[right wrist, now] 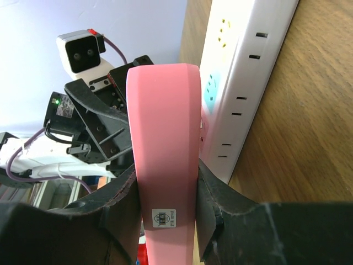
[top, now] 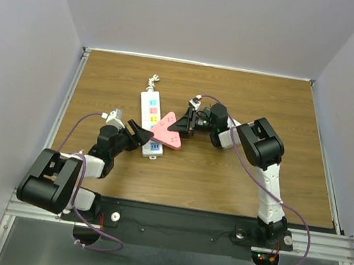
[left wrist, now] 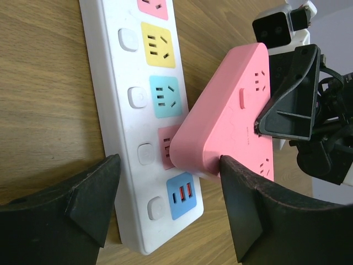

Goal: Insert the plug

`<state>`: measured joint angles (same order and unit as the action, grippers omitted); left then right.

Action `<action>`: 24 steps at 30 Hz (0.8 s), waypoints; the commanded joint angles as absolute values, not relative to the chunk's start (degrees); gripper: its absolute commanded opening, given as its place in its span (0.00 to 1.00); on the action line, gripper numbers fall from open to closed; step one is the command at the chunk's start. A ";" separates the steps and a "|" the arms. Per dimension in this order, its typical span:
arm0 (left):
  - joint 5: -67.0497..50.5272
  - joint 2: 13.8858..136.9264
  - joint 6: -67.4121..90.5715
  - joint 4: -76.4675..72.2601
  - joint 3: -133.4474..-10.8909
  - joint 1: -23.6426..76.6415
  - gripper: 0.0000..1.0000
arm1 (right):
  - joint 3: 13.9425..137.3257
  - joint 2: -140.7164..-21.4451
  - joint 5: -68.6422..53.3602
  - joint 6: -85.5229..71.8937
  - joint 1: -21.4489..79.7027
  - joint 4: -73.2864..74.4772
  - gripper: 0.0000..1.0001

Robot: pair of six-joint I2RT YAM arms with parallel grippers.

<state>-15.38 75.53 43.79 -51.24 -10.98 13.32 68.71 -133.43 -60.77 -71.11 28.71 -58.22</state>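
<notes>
My right claw (right wrist: 165, 190) is clamped on the flat sides of the pink plug (right wrist: 162, 121). It holds the plug tilted against the white power strip (left wrist: 118, 99), where the plug's corner covers the red socket (left wrist: 165, 144) between the teal one (left wrist: 164, 96) and the blue USB panel (left wrist: 182, 194); I cannot tell whether the prongs are seated. My left claw (left wrist: 170, 171) is spread wide, at the strip's left long edge, and the strip lies lengthwise on the wooden table (top: 237, 175), left of centre.
</notes>
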 commanded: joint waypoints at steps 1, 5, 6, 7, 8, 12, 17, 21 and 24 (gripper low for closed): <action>-14.33 77.87 42.19 -46.93 -11.16 13.27 0.75 | 69.52 -131.75 -58.89 -62.42 29.44 -49.33 0.03; -14.59 78.48 42.19 -47.02 -11.34 13.27 0.74 | 72.24 -132.36 -58.10 -59.59 29.44 -43.51 0.06; -14.68 78.57 42.10 -46.93 -11.42 13.27 0.74 | 73.20 -132.80 -58.10 -59.50 29.36 -43.16 0.06; -14.59 78.66 42.10 -46.93 -11.51 13.27 0.74 | 73.39 -132.89 -58.01 -59.50 29.36 -42.63 0.06; -14.68 78.75 42.10 -46.85 -11.60 13.27 0.73 | 73.48 -132.80 -57.83 -59.24 29.27 -41.50 0.07; -14.94 79.37 42.10 -45.88 -12.30 13.27 0.70 | 73.30 -129.48 -53.63 -50.84 29.27 -31.41 0.09; -14.94 79.45 42.10 -45.70 -12.39 13.27 0.70 | 72.42 -127.71 -51.59 -47.11 29.27 -24.10 0.10; -15.03 79.63 42.01 -45.18 -12.66 13.27 0.70 | 71.11 -126.92 -50.10 -47.37 29.27 -23.03 0.09; -14.94 79.72 41.92 -45.00 -12.83 13.27 0.70 | 70.05 -126.39 -49.14 -47.90 29.27 -23.03 0.09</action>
<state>-15.84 78.06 43.97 -51.70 -12.49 13.04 72.51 -126.39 -55.46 -52.47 28.64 -29.87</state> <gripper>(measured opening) 0.733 0.414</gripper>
